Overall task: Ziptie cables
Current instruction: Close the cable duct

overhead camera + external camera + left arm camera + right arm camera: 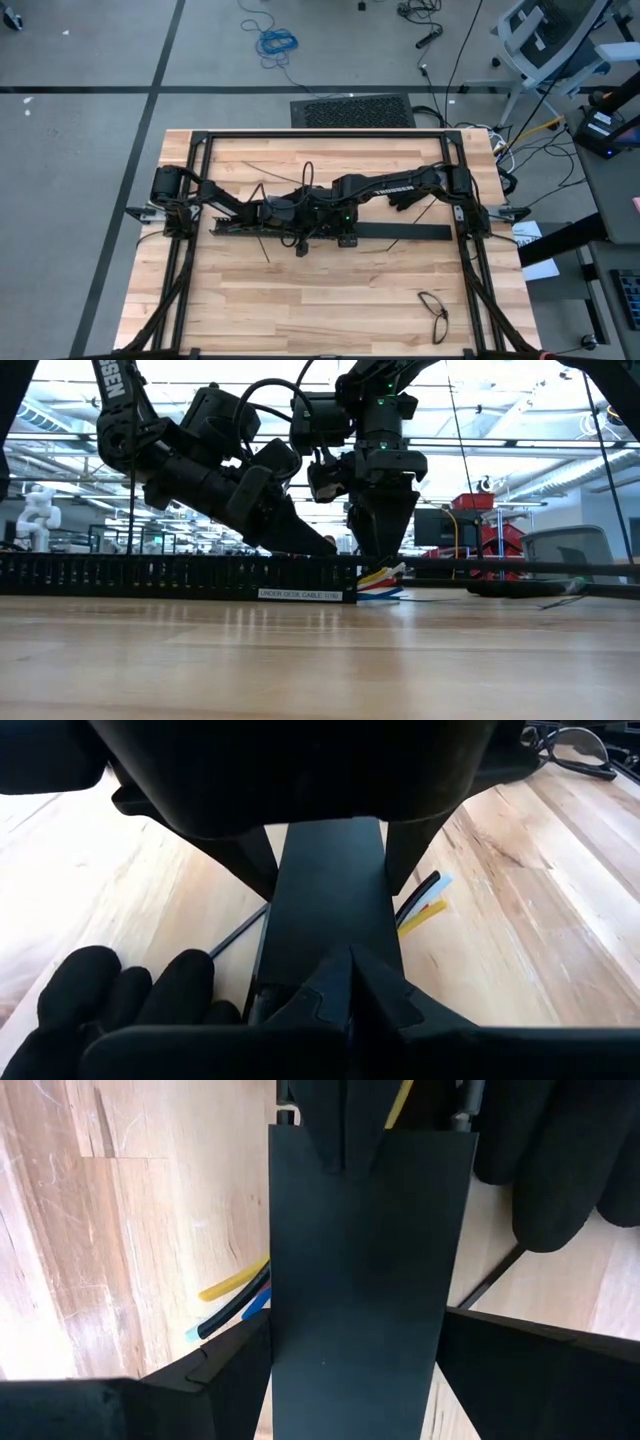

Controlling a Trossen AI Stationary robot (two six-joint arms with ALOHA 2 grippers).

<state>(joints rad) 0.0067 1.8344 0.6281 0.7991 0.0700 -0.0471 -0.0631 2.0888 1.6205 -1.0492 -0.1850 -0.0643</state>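
At the middle of the table (300,320), the smooth black strip is straddled by the right gripper (385,550), whose jaws stand wide and appear clamped on the strip's two edges. The left gripper (320,545) is angled down just beside it, jaws fully closed, nothing seen held. The cables (380,585) are found at the slotted bar's end, their coloured ends fanned out on the wood.

Hazards, as judged:
- The strip may be dragged or tipped if the right grip is moved sideways.
- The two grippers are set close together, so a collision may be caused by any inward motion.
- The loose cable ends may be pushed apart, leaving no bundle to tie.

The surface is pale butcher-block wood in a black frame. A grey floor, an office chair (550,35), a dark mat (350,110) and a blue cord coil (275,42) are seen beyond.
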